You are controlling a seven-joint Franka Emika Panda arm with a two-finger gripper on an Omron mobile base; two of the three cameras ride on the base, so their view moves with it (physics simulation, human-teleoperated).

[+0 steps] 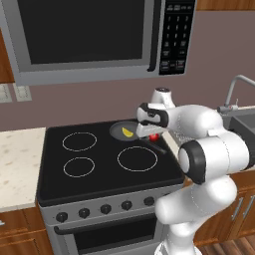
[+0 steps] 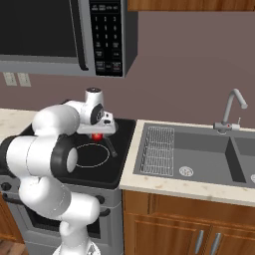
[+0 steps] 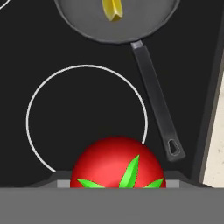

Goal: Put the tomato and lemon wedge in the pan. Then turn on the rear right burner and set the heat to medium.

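Carrying the tomato (image 3: 118,164) between its jaws, the tool (image 1: 153,135) hangs above the black cooktop (image 1: 99,174), near the pan's handle and short of the pan itself. One item is delivered: the lemon wedge (image 3: 112,9) lies inside the pan (image 3: 78,17), which sits on the rear right burner. Outstanding, in my judgement: releasing the tomato into the pan, then turning a front knob (image 1: 127,204) to medium heat.
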